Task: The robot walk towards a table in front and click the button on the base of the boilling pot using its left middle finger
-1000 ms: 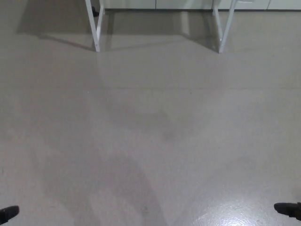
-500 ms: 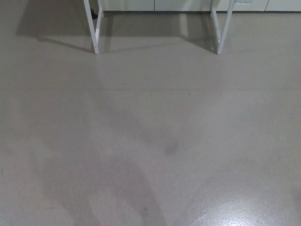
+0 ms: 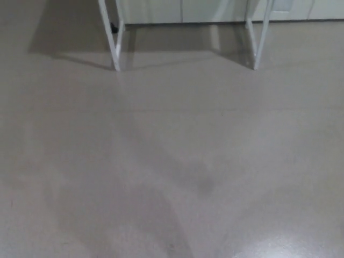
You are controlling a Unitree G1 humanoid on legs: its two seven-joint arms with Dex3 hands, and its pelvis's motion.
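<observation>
Looking down, we see neither hand, so whether their fingers are apart or together we cannot tell. We judge the walking step is underway; next we must close on the bench, whose white legs (image 3: pixel 114 40) stand at the floor's (image 3: pixel 172 161) far edge. The pot and its button are out of view, presumably above. Pale cabinets (image 3: pixel 177 11) line the wall behind.

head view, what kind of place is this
Probably an indoor room, perhaps a lab or kitchen: a smooth grey floor, white table legs at the top, and pale cabinet fronts along the wall behind them.
</observation>
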